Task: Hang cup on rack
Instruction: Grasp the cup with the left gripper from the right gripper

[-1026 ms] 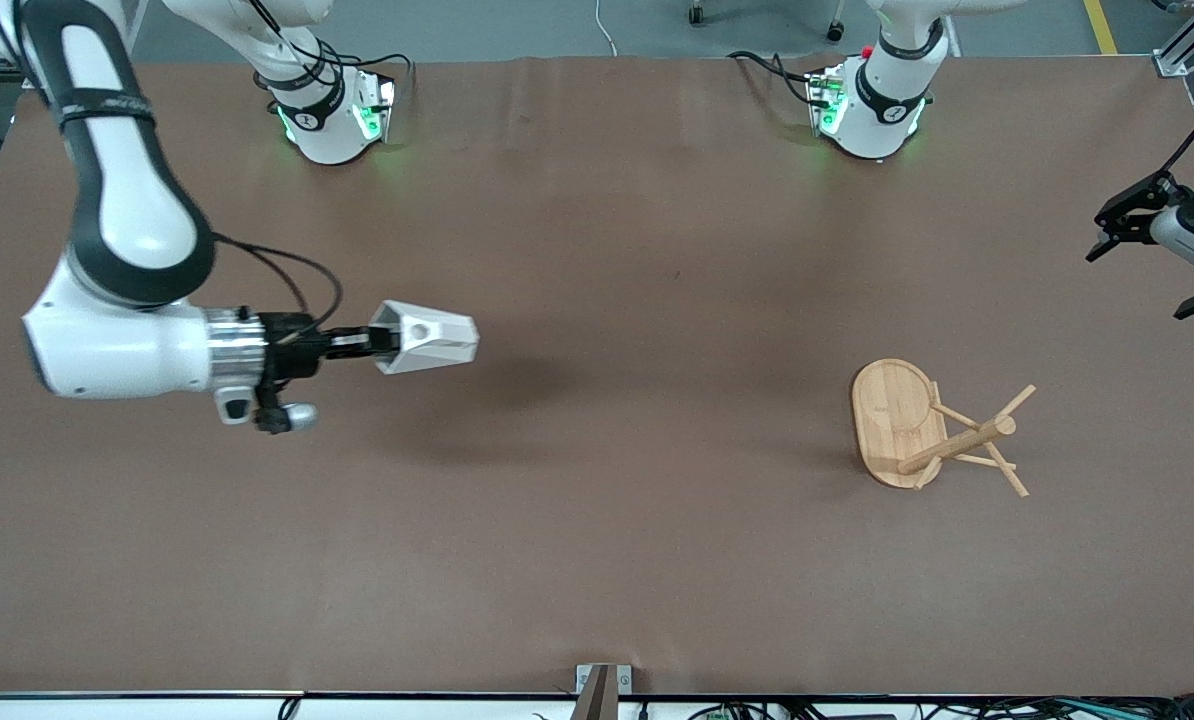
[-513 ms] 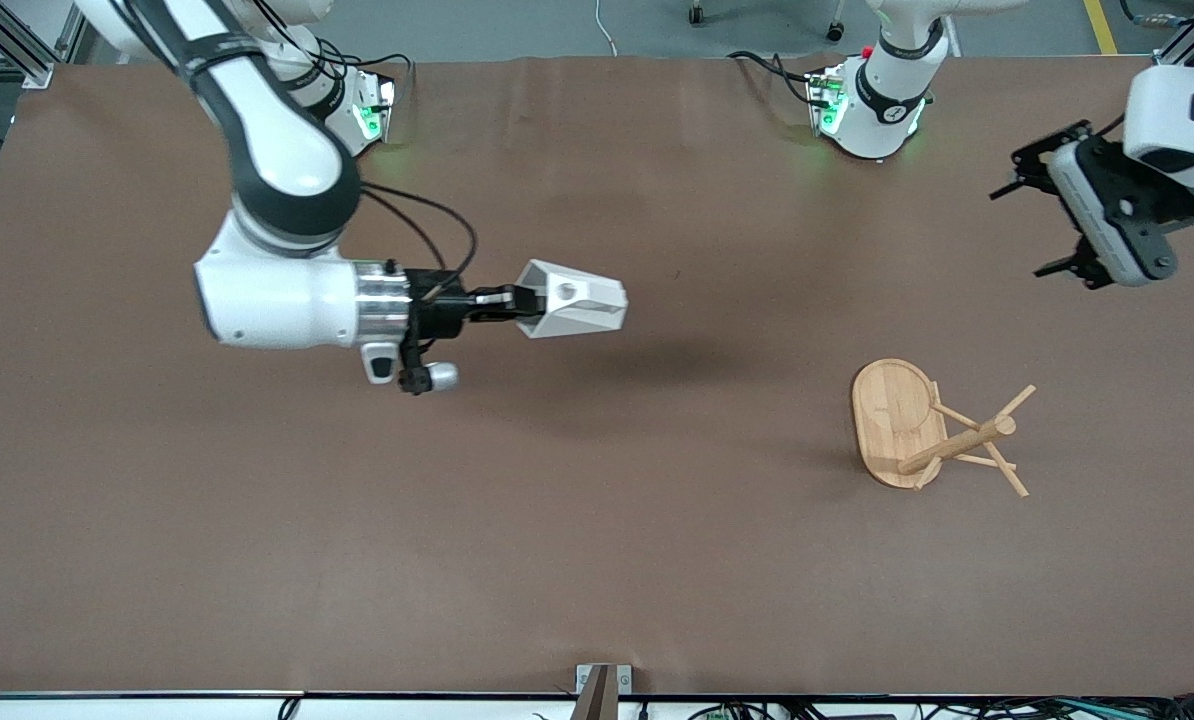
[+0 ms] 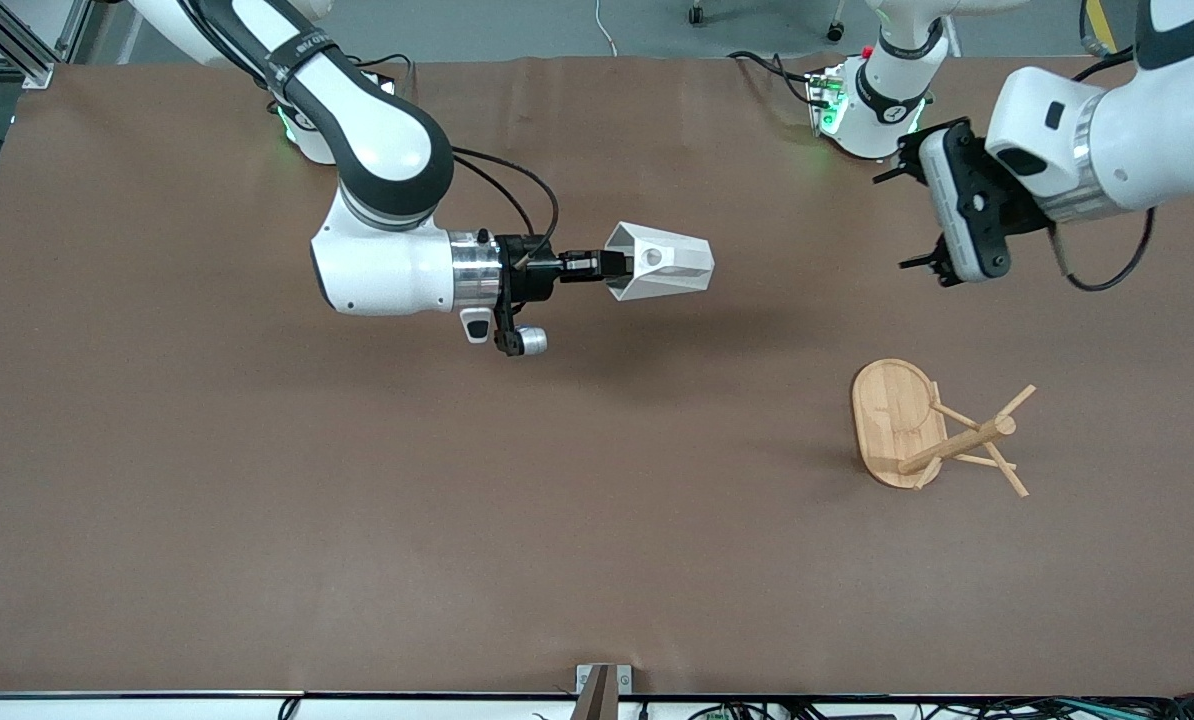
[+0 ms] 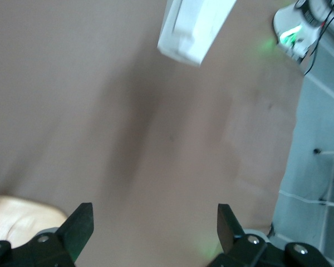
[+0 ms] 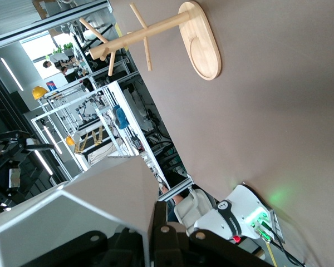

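Note:
The white faceted cup (image 3: 659,263) is held sideways in the air by my right gripper (image 3: 603,266), which is shut on its rim, over the middle of the table. The round hole in its handle faces up. In the right wrist view the cup (image 5: 83,207) fills the space at the gripper (image 5: 157,225). The wooden rack (image 3: 932,430) stands toward the left arm's end of the table and shows in the right wrist view (image 5: 156,38). My left gripper (image 3: 907,220) is open and empty in the air, over the table near the left arm's base. The left wrist view shows the gripper (image 4: 155,228), the cup (image 4: 195,25) and the rack's base (image 4: 16,214).
The brown table (image 3: 557,520) carries only the rack. The right arm's base (image 3: 312,130) and the left arm's base (image 3: 872,105) stand along the edge farthest from the front camera. A small metal bracket (image 3: 602,685) sits at the nearest edge.
My right arm has carried the cup toward the left arm's end, to over the middle. My left arm has swung in from the table's end. The rack has not moved.

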Motion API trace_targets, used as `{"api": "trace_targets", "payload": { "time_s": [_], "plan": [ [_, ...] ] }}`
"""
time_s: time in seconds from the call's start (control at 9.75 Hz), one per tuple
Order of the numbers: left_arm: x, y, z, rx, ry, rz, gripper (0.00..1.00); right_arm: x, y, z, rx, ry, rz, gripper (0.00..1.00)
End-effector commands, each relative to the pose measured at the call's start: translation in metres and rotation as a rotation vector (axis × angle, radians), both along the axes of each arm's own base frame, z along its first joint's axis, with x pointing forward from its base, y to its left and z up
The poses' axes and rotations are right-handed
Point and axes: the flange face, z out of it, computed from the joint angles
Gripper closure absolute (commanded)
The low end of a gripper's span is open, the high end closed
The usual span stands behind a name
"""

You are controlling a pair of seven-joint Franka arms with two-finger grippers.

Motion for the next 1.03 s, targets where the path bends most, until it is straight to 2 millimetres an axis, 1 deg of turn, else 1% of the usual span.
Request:
{"api": "trace_targets", "payload": {
  "time_s": [0.0, 0.1, 0.31, 0.51, 0.72, 0.82, 0.92],
  "plan": [
    [0.011, -0.017, -0.027, -0.041, 0.049, 0.036, 0.02, -0.019, 0.011, -0.008, -0.003, -0.08, 0.0, 1.0],
    [0.006, -0.035, -0.034, -0.035, 0.054, 0.028, 0.03, -0.02, 0.012, -0.01, -0.002, -0.097, 0.01, 1.0],
    [0.007, -0.049, -0.044, -0.033, 0.055, 0.028, 0.03, -0.027, 0.02, -0.009, -0.004, -0.112, 0.017, 1.0],
    [0.009, -0.079, -0.069, -0.042, 0.088, -0.001, 0.05, -0.036, 0.032, -0.004, -0.008, -0.132, 0.005, 1.0],
    [0.006, -0.093, -0.072, -0.046, 0.086, -0.009, 0.04, -0.039, 0.036, 0.002, 0.002, -0.135, 0.007, 1.0],
    [0.002, -0.106, -0.078, -0.028, 0.085, -0.02, 0.04, -0.041, 0.038, 0.003, 0.005, -0.134, 0.011, 0.99],
    [-0.011, -0.123, -0.086, 0.004, 0.093, -0.058, 0.04, -0.041, 0.038, 0.002, 0.004, -0.133, 0.011, 0.99]
  ]
}}
